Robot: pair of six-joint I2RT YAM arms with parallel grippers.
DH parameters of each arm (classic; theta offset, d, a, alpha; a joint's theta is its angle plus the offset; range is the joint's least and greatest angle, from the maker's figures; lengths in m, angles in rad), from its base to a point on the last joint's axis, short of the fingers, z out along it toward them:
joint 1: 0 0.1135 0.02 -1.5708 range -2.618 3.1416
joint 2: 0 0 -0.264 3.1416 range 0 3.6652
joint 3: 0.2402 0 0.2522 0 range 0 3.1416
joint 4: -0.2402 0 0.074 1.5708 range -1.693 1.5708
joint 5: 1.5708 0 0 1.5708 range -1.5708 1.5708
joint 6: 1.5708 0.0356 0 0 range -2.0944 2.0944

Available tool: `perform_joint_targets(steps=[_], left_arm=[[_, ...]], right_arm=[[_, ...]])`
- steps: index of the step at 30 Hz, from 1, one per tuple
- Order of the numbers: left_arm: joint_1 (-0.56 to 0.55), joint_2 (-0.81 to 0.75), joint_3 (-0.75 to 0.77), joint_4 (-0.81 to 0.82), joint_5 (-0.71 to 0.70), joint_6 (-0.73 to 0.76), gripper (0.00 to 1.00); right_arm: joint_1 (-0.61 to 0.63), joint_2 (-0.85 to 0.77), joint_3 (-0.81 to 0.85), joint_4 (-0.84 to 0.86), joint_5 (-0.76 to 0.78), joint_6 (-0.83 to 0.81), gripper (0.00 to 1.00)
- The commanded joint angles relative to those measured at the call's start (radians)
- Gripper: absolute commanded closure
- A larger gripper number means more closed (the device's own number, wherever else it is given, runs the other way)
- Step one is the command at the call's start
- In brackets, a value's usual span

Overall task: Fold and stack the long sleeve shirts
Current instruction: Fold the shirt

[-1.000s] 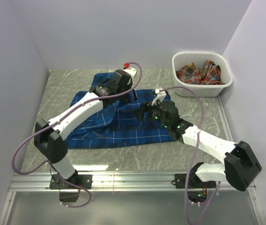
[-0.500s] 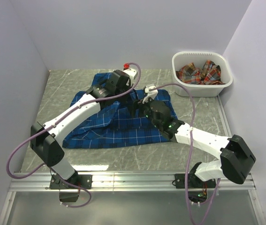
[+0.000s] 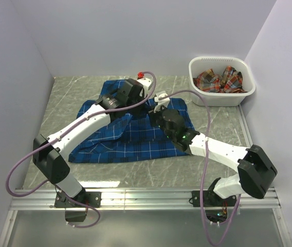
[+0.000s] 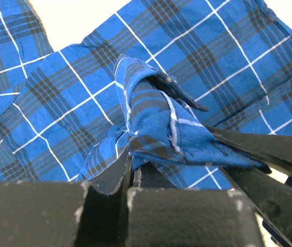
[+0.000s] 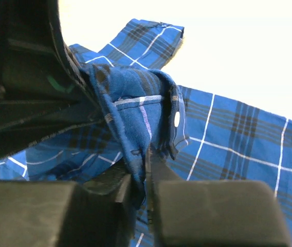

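Left gripper point(image 4: 134, 170): clamped on a raised fold of the blue plaid shirt point(image 3: 130, 141).
Right gripper point(image 5: 147, 180): pinching a bunched edge of the same shirt, just beside the left.
Blue plaid shirt: spread across the table point(image 3: 58, 103), lifted at both grips.
Red-orange plaid shirt point(image 3: 217, 80): crumpled in the white basket point(image 3: 223, 100), far right corner.

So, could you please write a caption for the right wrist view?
Right end effector pinching a raised fold of the blue plaid shirt.
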Motion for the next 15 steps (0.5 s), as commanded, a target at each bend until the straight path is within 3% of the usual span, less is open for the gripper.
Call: perform_joint_targets(steps=[1, 3, 8, 14, 15], left_arm=[[-0.009, -0.054, -0.009, 0.009, 0.006, 0.021, 1.00], [-0.010, -0.058, -0.009, 0.007, -0.014, 0.019, 0.99], [-0.009, -0.091, -0.035, 0.042, -0.065, 0.002, 0.89], [0.008, -0.173, -0.078, 0.094, -0.125, -0.018, 0.49], [0.020, -0.199, -0.087, 0.102, -0.132, -0.027, 0.37]], right_arm=[[0.006, -0.004, 0.071, 0.003, -0.024, -0.051, 0.93], [0.006, -0.011, 0.077, -0.011, -0.038, -0.061, 0.99], [0.006, -0.065, 0.073, -0.106, -0.118, -0.077, 1.00], [0.007, -0.152, 0.115, -0.368, -0.211, -0.080, 1.00], [0.007, -0.189, 0.119, -0.437, -0.214, -0.080, 1.00]])
